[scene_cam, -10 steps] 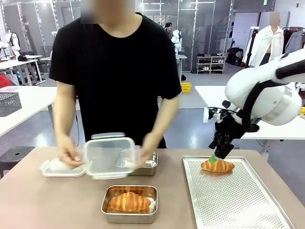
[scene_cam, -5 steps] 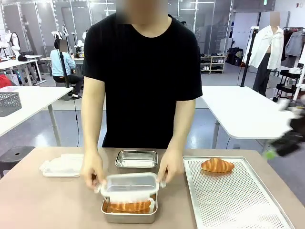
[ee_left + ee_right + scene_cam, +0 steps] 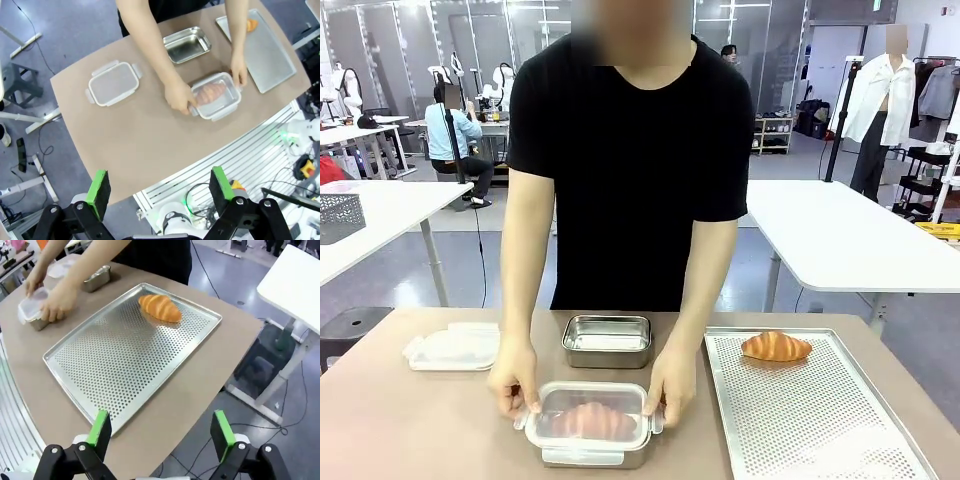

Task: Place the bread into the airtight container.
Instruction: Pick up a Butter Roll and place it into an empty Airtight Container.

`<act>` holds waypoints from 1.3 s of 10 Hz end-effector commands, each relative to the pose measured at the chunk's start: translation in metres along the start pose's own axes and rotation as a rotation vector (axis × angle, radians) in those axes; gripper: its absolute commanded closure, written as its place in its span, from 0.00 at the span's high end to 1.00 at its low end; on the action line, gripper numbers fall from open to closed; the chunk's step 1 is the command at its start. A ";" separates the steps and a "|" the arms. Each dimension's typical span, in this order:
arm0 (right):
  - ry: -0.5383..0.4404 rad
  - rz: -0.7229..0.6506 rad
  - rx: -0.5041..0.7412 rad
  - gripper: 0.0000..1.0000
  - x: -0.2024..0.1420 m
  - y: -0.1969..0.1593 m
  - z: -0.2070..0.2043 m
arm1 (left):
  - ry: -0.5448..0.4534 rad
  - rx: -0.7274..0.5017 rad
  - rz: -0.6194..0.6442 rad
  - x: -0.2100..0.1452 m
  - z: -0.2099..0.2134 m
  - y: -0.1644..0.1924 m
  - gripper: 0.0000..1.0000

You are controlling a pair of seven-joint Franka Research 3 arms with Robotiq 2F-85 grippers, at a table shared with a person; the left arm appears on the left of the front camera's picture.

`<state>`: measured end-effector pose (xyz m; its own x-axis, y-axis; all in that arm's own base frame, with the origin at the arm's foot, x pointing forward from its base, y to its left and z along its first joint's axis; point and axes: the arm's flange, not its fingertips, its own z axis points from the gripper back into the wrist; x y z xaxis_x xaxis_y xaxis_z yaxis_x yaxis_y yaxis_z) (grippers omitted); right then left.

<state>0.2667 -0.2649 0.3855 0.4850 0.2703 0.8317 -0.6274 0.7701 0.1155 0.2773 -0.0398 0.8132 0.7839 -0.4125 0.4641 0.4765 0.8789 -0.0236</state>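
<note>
One bread, a croissant (image 3: 590, 420), lies in the front metal airtight container (image 3: 592, 455), and a person's two hands (image 3: 672, 385) press a clear lid (image 3: 592, 408) onto it. A second croissant (image 3: 776, 346) lies on the perforated tray (image 3: 810, 420). My left gripper (image 3: 160, 185) hangs open high above the table's near side, with the lidded container (image 3: 216, 95) far below. My right gripper (image 3: 160, 429) is open off the table's corner, well back from the tray's (image 3: 125, 360) croissant (image 3: 159, 307).
An empty metal container (image 3: 607, 340) stands behind the closed one. A spare clear lid (image 3: 455, 348) lies at the table's far left. The person stands at the far edge, arms reaching over the middle. A bare strip of table (image 3: 210, 375) runs beside the tray.
My right arm has drawn back from above the tray's croissant and left the front view. The person carried the clear lid over and set it on the front container.
</note>
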 end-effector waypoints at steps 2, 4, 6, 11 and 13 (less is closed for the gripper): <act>0.000 0.000 0.000 1.00 0.000 0.000 0.000 | 0.000 -0.004 -0.004 -0.001 0.000 0.000 1.00; 0.000 0.000 0.000 1.00 0.000 0.000 0.000 | 0.000 -0.004 -0.004 -0.001 0.000 0.000 1.00; 0.000 0.000 0.000 1.00 0.000 0.000 0.000 | 0.000 -0.004 -0.004 -0.001 0.000 0.000 1.00; 0.000 0.000 0.000 1.00 0.000 0.000 0.000 | 0.000 -0.004 -0.004 -0.001 0.000 0.000 1.00; 0.000 0.000 0.000 1.00 0.000 0.000 0.000 | 0.000 -0.004 -0.004 -0.001 0.000 0.000 1.00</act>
<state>0.2673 -0.2632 0.3861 0.5083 0.2707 0.8175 -0.6220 0.7719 0.1312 0.2774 -0.0398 0.8131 0.7840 -0.4125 0.4639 0.4764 0.8789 -0.0237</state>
